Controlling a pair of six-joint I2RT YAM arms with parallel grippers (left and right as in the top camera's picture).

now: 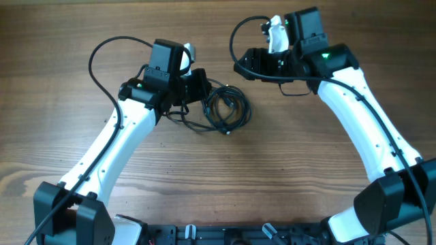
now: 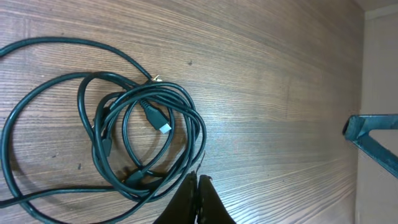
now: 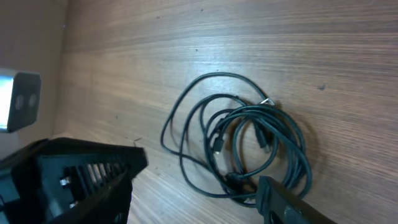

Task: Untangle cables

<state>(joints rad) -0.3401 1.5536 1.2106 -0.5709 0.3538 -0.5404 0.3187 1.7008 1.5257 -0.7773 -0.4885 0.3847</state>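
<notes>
Nearest to me, the two white arms rise from the front edge of the wooden table [image 1: 306, 177] and lean away toward 12 o'clock. Past them, about mid-table, lie the cables [image 1: 228, 109], thin black cords wound into one roughly round bundle. A looser loop strays out of it toward 9 o'clock, so the heap runs a little longer from 9 to 3 than from 6 to 12. Inside the coil a plug [image 2: 163, 127] with a pale tip lies flat on the wood.

Just beyond, the left gripper [image 1: 197, 85] sits with the bundle at its 4 o'clock. In its own wrist view the fingers [image 2: 200, 194] are pressed together well above the coil. I cannot tell whether a strand is nipped between them.

Farthest back, the right gripper [image 1: 246, 66] has the bundle at its 7 o'clock. Its jaws stand wide apart, and in its wrist view the coil shows in the gap between them, a short way off and untouched.

To my eye the left arm is the nearer one, still above the rim. The knot looks barely loosened. I would guess the next pull should draw the stray loop out toward 9 o'clock, while the right arm comes down to pin the opposite side.
</notes>
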